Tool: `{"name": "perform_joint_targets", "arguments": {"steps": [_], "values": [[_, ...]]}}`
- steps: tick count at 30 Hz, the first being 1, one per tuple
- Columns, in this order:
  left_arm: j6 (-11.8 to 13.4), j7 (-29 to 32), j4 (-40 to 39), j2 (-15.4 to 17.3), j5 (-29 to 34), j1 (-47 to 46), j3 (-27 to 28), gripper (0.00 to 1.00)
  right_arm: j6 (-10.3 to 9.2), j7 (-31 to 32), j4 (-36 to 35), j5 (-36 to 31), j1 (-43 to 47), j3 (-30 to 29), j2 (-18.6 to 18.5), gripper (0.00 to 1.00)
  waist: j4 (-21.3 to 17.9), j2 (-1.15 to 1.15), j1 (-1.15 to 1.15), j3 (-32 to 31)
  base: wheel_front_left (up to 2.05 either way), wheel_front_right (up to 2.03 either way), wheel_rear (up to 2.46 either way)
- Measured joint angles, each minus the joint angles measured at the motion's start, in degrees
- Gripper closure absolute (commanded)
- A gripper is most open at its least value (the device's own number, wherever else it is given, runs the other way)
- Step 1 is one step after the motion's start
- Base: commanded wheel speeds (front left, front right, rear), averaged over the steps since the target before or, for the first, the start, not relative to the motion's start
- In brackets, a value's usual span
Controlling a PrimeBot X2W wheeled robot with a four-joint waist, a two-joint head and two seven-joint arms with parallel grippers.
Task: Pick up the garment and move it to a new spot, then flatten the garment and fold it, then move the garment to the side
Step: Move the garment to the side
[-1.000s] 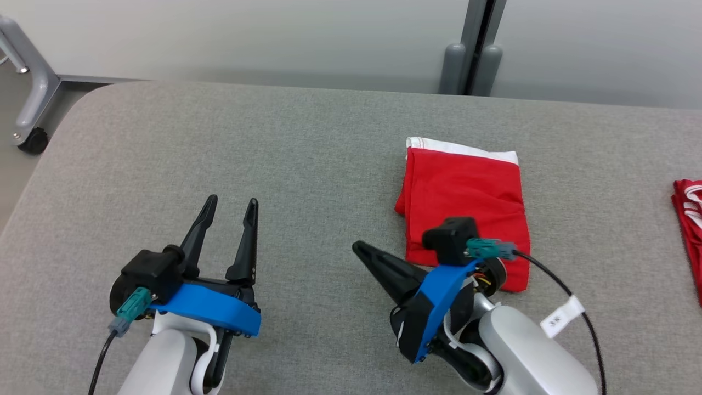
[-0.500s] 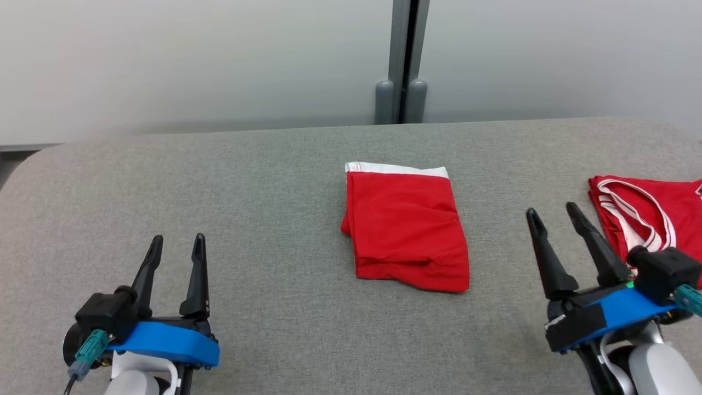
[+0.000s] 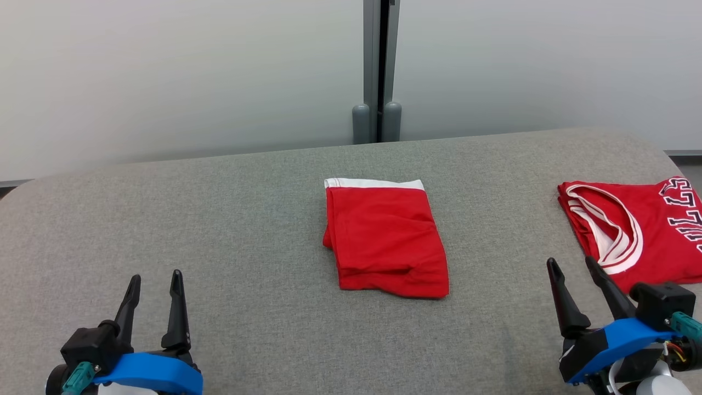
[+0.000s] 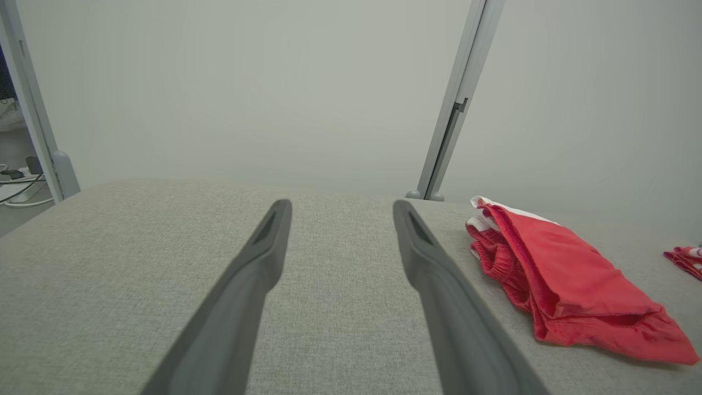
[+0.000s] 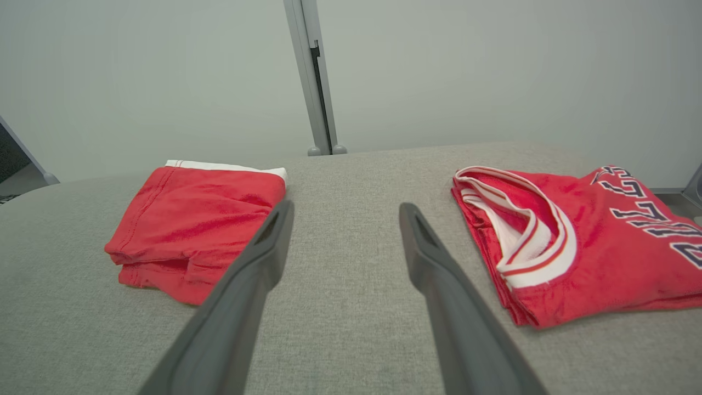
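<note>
Folded red shorts point(image 3: 385, 237) with a white waistband lie flat in the middle of the grey padded table point(image 3: 247, 219); they also show in the left wrist view point(image 4: 559, 274) and the right wrist view point(image 5: 192, 219). My left gripper point(image 3: 153, 280) is open at the lower left, well clear of the shorts, with nothing between its fingers point(image 4: 258, 274). At the lower right my right gripper point(image 3: 573, 266) stands open and empty, between the shorts and a red jersey.
A red jersey point(image 3: 630, 230) with white trim and dark lettering lies folded at the table's right end point(image 5: 576, 241). A grey post point(image 3: 377, 66) stands against the pale wall behind the table. Bare grey surface stretches across the left half.
The head camera has swung and risen, bringing the jersey into view. My right gripper has drawn back from the shorts' near edge to the lower right; the shorts stayed where they lie.
</note>
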Motion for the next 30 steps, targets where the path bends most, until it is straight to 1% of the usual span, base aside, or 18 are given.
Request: {"name": "perform_joint_targets", "arguments": {"steps": [11,25,27,30], "values": [[-0.4,0.0,0.8,-0.8,1.4,-0.1,0.7,0.00,0.00,0.1,2.1,0.8,-1.0,1.8,-0.3,0.00,0.2,0.00,0.00,-0.1,0.00,0.00,0.00],[-0.6,0.0,1.3,-1.5,1.9,-0.2,0.9,0.00,0.00,0.6,2.2,1.1,-1.1,2.7,-0.6,0.00,1.0,0.00,0.00,0.1,0.00,0.00,0.00],[-0.6,0.0,1.2,-1.5,1.9,-0.2,0.9,0.00,0.00,1.2,2.1,1.4,-1.7,3.4,-0.9,0.00,1.2,0.00,0.00,0.4,0.00,0.00,0.00],[-0.6,0.0,0.6,-1.6,2.0,-0.5,1.1,0.00,0.01,4.5,2.1,2.8,-5.9,5.1,-1.1,0.00,1.1,0.00,0.01,1.2,0.00,0.00,0.00]]}}
